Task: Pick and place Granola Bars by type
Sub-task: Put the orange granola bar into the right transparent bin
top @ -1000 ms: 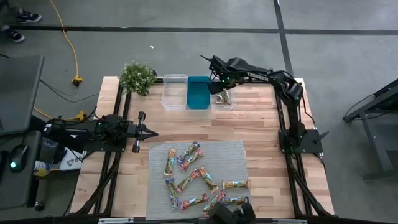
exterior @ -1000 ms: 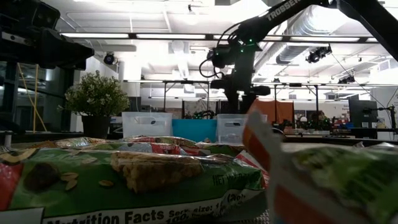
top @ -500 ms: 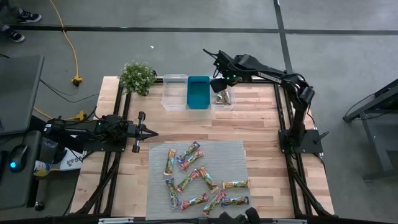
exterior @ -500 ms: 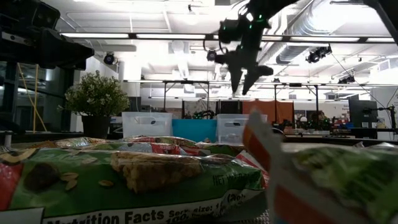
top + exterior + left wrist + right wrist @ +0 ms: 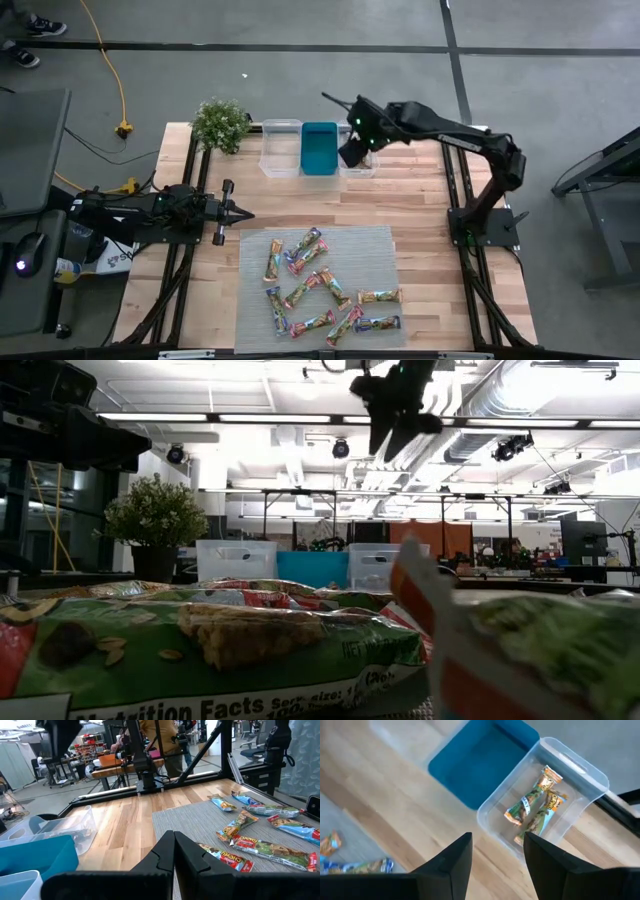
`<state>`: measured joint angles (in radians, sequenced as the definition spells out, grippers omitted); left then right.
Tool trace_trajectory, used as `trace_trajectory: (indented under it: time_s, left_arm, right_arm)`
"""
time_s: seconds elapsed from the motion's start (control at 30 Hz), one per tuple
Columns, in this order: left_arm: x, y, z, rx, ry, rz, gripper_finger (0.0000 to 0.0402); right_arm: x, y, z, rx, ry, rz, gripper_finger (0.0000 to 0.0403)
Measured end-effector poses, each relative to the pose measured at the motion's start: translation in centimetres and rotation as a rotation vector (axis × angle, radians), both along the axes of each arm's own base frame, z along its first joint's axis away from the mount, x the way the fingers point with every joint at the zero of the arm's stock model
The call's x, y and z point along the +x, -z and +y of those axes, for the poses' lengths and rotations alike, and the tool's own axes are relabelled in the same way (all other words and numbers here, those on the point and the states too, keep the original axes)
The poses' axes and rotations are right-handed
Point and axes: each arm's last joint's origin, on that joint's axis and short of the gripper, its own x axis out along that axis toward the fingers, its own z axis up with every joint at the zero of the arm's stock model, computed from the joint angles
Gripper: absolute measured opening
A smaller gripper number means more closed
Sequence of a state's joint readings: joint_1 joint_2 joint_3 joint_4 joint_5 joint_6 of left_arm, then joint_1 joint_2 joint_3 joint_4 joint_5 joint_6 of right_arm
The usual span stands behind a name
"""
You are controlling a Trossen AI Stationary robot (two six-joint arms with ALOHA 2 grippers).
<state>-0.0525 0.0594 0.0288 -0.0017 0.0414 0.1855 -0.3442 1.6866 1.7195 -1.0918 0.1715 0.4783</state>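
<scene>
Several granola bars (image 5: 320, 285) in shiny mixed-colour wrappers lie flat and scattered on a grey mat (image 5: 375, 250); they also fill the foreground of the low view (image 5: 220, 635) and show in the left wrist view (image 5: 250, 837). Two more bars (image 5: 532, 805) lie on the floor of the right clear bin (image 5: 592, 775). My right gripper (image 5: 497, 855) hangs open and empty high above that bin (image 5: 366, 172), fingers pointing down; the low view shows this gripper (image 5: 392, 420) near the ceiling line. My left gripper (image 5: 238, 213) waits shut at the table's left, empty.
A teal bin (image 5: 319, 148) stands beside the right clear bin, and another clear bin (image 5: 281, 147) beside that, all along the far edge. A potted plant (image 5: 220, 123) sits at the far left corner. Bare wood lies between bins and mat.
My right gripper has risen well up from just over the right clear bin, staying above it, while its arm's elbow has swung toward the table's right. The two bars in that bin and those on the mat have stayed put.
</scene>
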Motion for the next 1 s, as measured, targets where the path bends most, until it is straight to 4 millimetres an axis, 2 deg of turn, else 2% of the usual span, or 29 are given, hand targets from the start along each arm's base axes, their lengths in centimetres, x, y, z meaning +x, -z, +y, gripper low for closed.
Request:
trace_trajectory:
  time_s: [0.33, 0.67, 0.83, 1.0]
  left_arm:
    - [0.0, 0.0, 0.0, 0.000, 0.000, 0.000, 0.0001]
    - [0.0, 0.0, 0.0, 0.000, 0.000, 0.000, 0.0001]
    - [0.0, 0.0, 0.0, 0.000, 0.000, 0.000, 0.0001]
    - [0.0, 0.0, 0.0, 0.000, 0.000, 0.000, 0.0001]
  right_arm:
    - [1.3, -0.3, 8.2, -0.067, -0.112, 0.013, 0.0163]
    - [1.7, 0.0, 14.6, -0.034, -0.050, -0.066, 0.0166]
    - [2.8, 1.4, 17.4, 0.016, -0.024, -0.089, 0.0166]
    - [5.1, 4.1, 20.5, 0.078, -0.025, -0.122, 0.0167]
